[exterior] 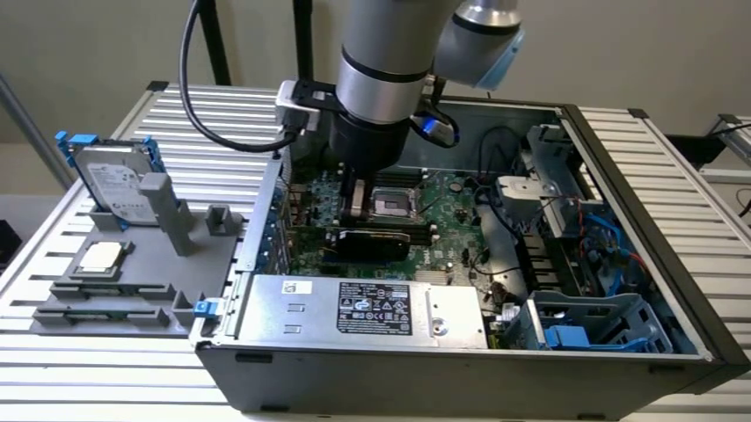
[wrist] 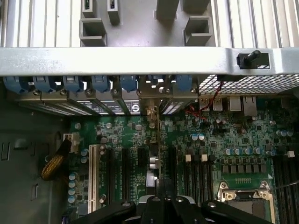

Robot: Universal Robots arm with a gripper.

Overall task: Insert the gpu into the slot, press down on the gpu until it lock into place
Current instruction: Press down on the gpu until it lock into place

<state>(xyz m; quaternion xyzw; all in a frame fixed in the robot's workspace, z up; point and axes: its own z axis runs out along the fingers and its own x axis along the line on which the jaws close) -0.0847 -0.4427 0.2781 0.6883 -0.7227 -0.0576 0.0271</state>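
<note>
The open computer case [exterior: 610, 290] lay on its side on the slatted worktop [exterior: 70, 264], its board facing up so the arm could come straight down into it. Its walls boxed in the work area, and the silver power supply [exterior: 364, 308] along the near wall and the drive cage [exterior: 593, 321] at the near corner on the exterior view's right narrowed the room further. A grey fixture tray [exterior: 118, 272] held spare parts outside the case, toward the worktop's edge on the exterior view's left.

The gpu [exterior: 369, 243] stood edgewise on the board's middle, just behind the power supply; judging by its upright pose, it sat in or on its slot, which the card hid. The claw [wrist: 161, 205] was clenched, fingers together, hanging directly over the card, probably to press with a narrow tip between neighbouring connectors.
</note>
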